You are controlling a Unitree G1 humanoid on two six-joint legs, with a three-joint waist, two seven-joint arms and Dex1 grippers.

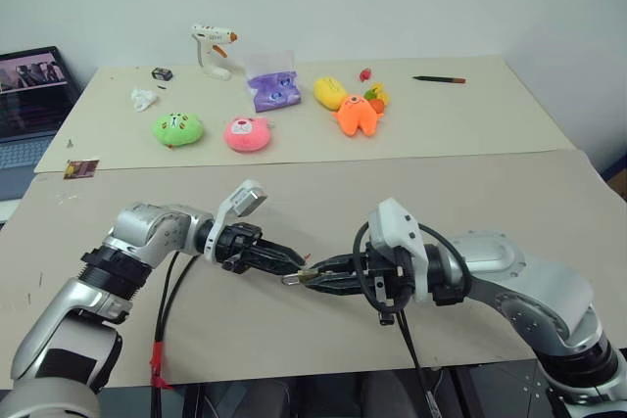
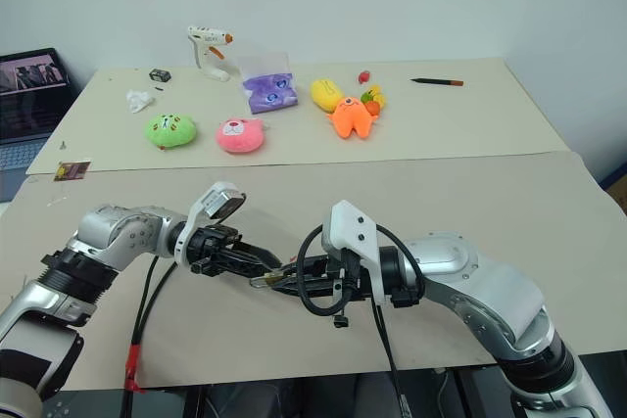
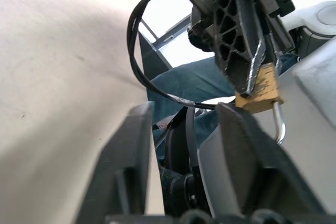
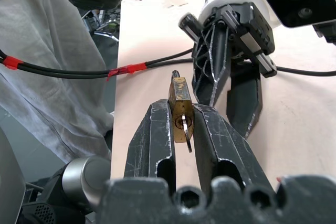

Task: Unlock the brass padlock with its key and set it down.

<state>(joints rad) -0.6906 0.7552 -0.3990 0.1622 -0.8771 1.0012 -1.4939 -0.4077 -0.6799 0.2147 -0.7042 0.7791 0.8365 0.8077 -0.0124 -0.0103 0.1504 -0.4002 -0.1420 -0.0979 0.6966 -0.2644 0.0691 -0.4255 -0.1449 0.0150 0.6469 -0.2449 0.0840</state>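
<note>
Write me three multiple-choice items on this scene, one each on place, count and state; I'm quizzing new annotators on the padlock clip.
1. Where is the brass padlock?
A. Between the right gripper's fingers
B. Beside the glue gun
C. On the laptop

2. How many round plush toys, green and pink, lie side by side on the far table?
A. One
B. Two
C. Four

3. What state is the key in?
A. Lying on the table
B. Held by the left gripper
C. Sitting in the padlock's keyhole

Answers: 1 A, the right wrist view shows the fingers clamping it. 2 B, one green, one pink. 3 C, it sticks out of the lock body, with no finger on it.
</note>
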